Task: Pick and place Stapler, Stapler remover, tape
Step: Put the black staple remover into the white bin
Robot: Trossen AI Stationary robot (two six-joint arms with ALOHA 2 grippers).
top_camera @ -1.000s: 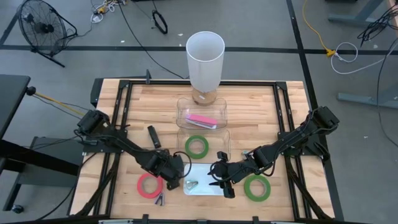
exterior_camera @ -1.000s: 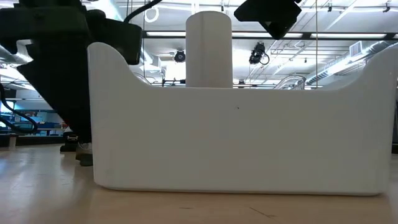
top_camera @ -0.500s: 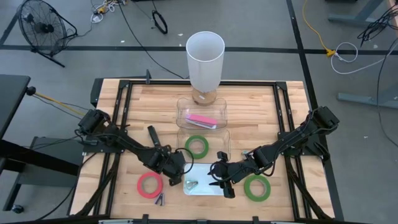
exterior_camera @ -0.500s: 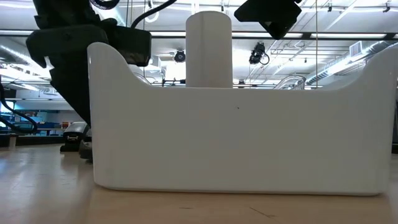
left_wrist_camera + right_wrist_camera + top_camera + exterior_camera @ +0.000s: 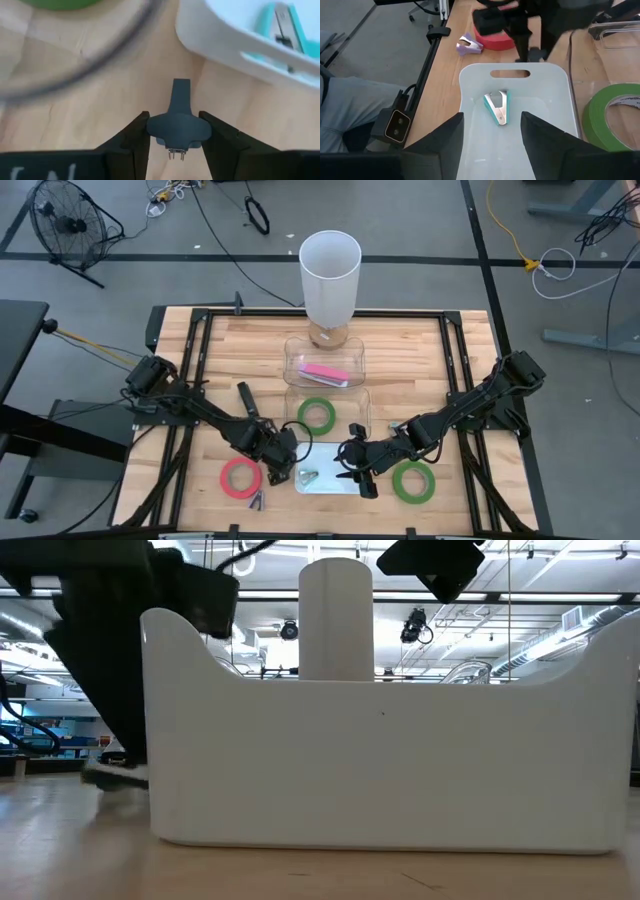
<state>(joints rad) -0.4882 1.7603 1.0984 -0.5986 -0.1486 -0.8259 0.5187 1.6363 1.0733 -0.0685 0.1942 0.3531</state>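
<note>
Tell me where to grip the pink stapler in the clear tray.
Grip the pink stapler mid-length, across its narrow sides, coming straight down. It lies flat and slanted, and the walls of the clear tray would likely block a sideways approach.

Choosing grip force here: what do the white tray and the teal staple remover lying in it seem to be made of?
The white tray looks like moulded plastic: smooth, faintly glossy walls, rounded corners, a cut-out handle slot. The teal staple remover seems to be plastic grips over shiny metal jaws, judging by the silvery centre, though that is not certain.
</note>
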